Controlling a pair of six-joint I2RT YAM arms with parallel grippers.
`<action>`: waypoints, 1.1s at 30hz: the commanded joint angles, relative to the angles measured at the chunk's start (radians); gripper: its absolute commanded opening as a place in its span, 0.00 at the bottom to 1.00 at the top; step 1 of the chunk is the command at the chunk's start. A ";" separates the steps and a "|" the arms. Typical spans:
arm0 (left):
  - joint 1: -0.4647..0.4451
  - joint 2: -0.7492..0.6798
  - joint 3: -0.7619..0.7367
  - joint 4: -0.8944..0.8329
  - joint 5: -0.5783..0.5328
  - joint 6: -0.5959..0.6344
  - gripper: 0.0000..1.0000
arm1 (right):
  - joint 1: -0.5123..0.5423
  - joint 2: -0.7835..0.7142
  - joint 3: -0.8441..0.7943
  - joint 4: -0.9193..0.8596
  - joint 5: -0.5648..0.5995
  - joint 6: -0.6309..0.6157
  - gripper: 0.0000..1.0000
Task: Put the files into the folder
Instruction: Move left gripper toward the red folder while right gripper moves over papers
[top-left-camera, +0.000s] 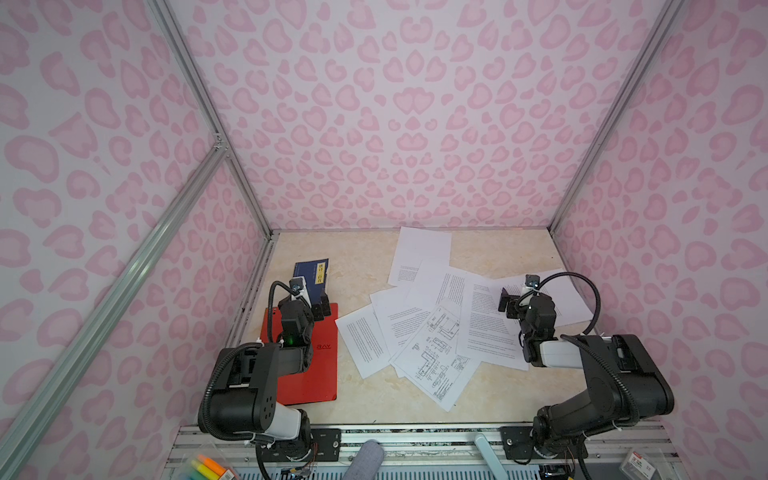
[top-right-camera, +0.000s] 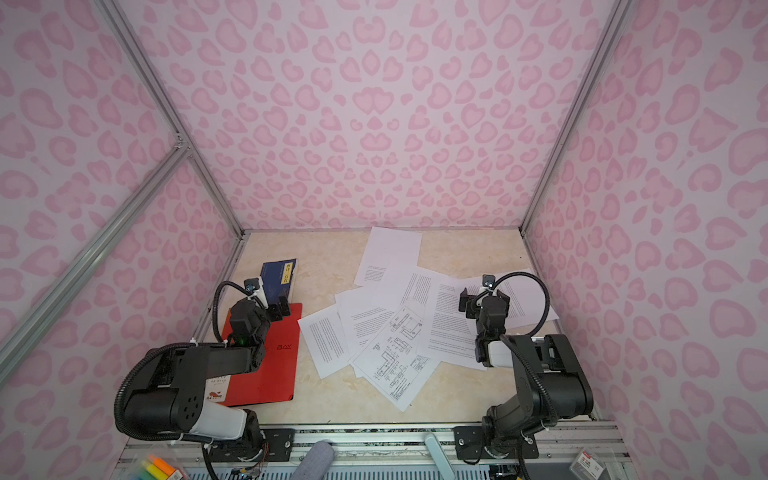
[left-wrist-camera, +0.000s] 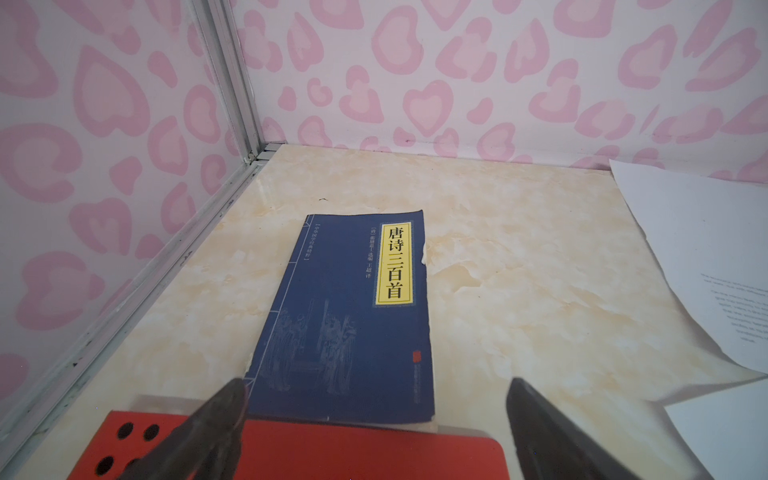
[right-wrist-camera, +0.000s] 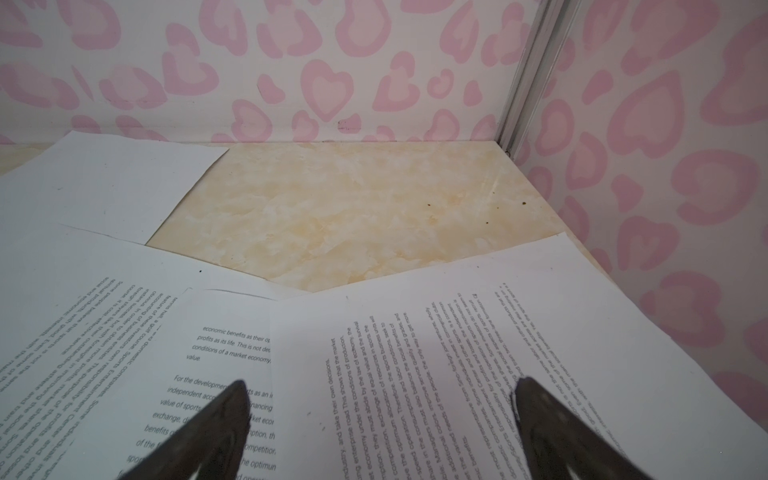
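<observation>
Bolted at the near edge, the left arm (top-left-camera: 249, 395) and right arm (top-left-camera: 615, 382) reach out over the marbled counter (top-left-camera: 365, 266). Beneath the left arm lies the folder (top-left-camera: 316, 370), closed and flat on the counter, red cover up. Above the folder's far edge hangs the left pincer (top-left-camera: 320, 307), jaws spread wide with nothing between them; neither finger touches the cover. Just beyond that same far edge lies a blue booklet (left-wrist-camera: 345, 324). To the right of the folder, and apart from it, the files (top-left-camera: 432, 332) lie as loose white sheets in an overlapping fan, most with text and the nearest with line drawings. Well to the right of the folder, the right pincer (top-left-camera: 508, 300) hangs above the files, jaws wide apart, holding nothing.
</observation>
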 joint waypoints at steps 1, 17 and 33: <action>0.001 -0.002 0.006 0.016 0.007 0.006 0.98 | 0.001 0.003 -0.001 0.004 0.006 -0.001 1.00; 0.001 -0.007 0.002 0.024 0.008 0.005 0.98 | -0.004 0.000 0.000 0.001 0.009 0.009 1.00; -0.006 -0.327 0.412 -1.066 -0.222 -0.468 0.98 | 0.088 -0.258 0.304 -0.711 0.195 0.230 1.00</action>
